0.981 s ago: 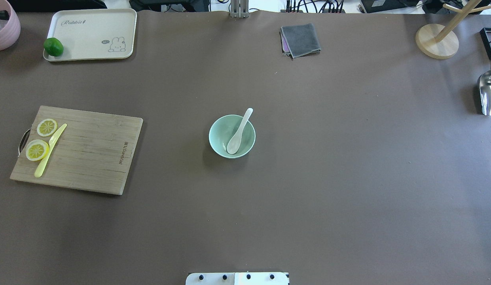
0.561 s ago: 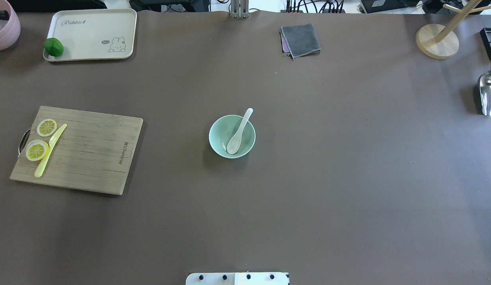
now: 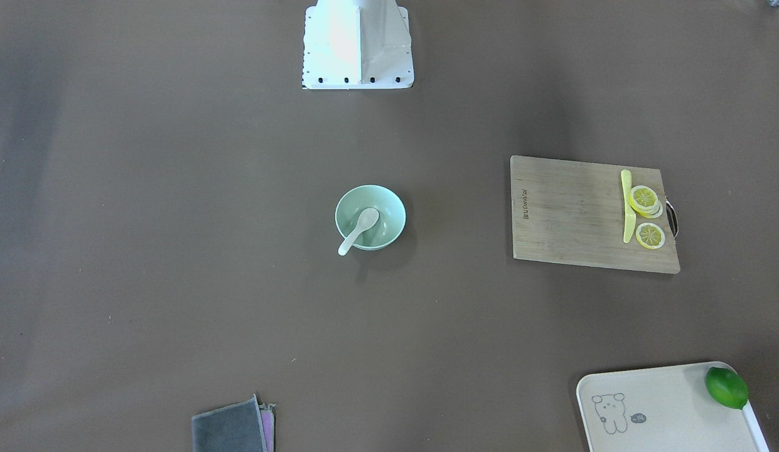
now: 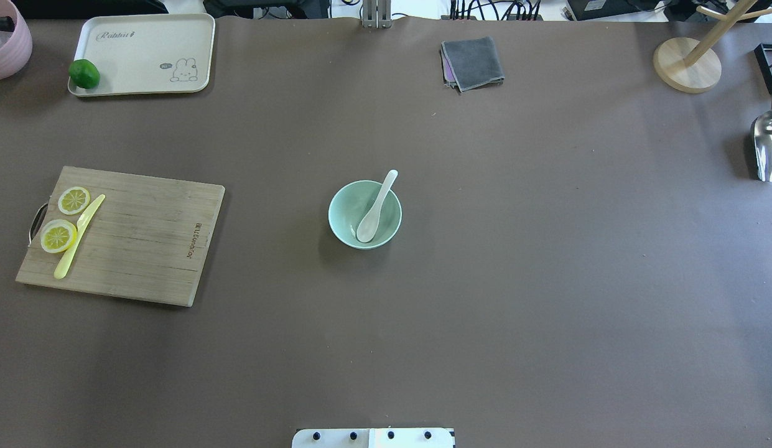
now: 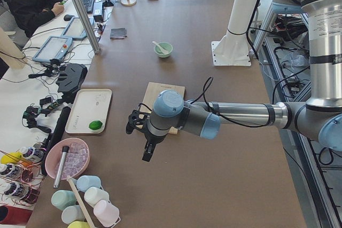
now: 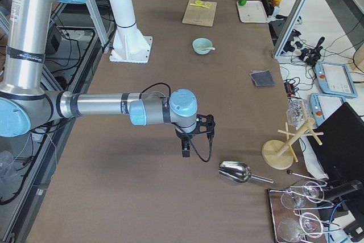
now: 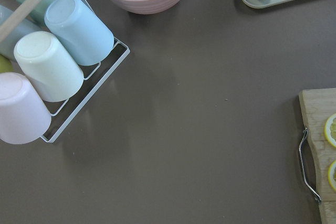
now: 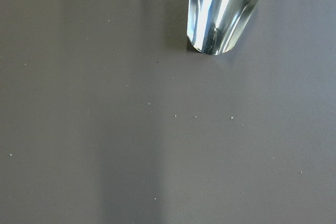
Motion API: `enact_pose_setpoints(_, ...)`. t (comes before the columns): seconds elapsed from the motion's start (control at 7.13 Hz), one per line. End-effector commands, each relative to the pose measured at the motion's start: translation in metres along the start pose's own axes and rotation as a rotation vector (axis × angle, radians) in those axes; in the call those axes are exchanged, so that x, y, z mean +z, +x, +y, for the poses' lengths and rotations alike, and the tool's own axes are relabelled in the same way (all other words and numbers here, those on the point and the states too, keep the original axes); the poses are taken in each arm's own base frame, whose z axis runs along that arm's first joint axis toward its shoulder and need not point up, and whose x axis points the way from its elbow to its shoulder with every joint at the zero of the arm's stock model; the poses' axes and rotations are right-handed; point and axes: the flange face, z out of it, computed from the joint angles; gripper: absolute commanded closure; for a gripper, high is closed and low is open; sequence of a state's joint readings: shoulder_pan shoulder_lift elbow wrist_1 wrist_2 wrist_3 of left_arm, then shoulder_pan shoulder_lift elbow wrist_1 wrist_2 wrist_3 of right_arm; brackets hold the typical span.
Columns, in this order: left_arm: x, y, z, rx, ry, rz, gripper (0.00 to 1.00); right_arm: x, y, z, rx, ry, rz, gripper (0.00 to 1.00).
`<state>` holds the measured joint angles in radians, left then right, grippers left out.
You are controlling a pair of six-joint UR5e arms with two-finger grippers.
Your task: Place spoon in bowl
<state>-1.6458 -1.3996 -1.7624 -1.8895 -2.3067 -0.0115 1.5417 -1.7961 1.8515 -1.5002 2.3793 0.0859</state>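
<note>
The white spoon [image 4: 374, 208] lies in the mint-green bowl [image 4: 344, 214] at the middle of the table. Its scoop rests on the bowl's bottom and its handle leans out over the far rim. Both also show in the front-facing view, the spoon [image 3: 358, 231] in the bowl [image 3: 389, 210]. My left gripper [image 5: 145, 153] hangs over the table's left end, far from the bowl [image 5: 163, 50]. My right gripper [image 6: 186, 149] hangs over the right end, far from the bowl [image 6: 202, 45]. Both grippers show only in the side views, so I cannot tell whether they are open or shut.
A wooden cutting board [image 4: 143, 242] with lemon slices [image 4: 58, 236] and a yellow knife [image 4: 79, 238] lies at the left. A tray [image 4: 149, 43] with a lime [image 4: 84, 73], a grey cloth [image 4: 473, 62], a metal scoop [image 4: 768, 146], a wooden stand [image 4: 687, 64] and a cup rack [image 7: 58, 61] ring the table.
</note>
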Motion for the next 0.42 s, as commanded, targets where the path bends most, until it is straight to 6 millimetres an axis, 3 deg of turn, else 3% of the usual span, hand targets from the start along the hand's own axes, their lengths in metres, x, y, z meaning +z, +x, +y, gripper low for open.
enact_pose_setpoints(0.0,0.0012,0.0005,-0.0004,-0.003,-0.002,0.0,0.02,0.0019,0.0012,0.0017,0.003,-0.005,0.0,0.0)
enact_pose_setpoints(0.28,0.0008,0.0021,-0.0012,0.0,0.002,0.003,0.02,0.0052,0.0048,0.0037,0.011,-0.013,0.001,0.0)
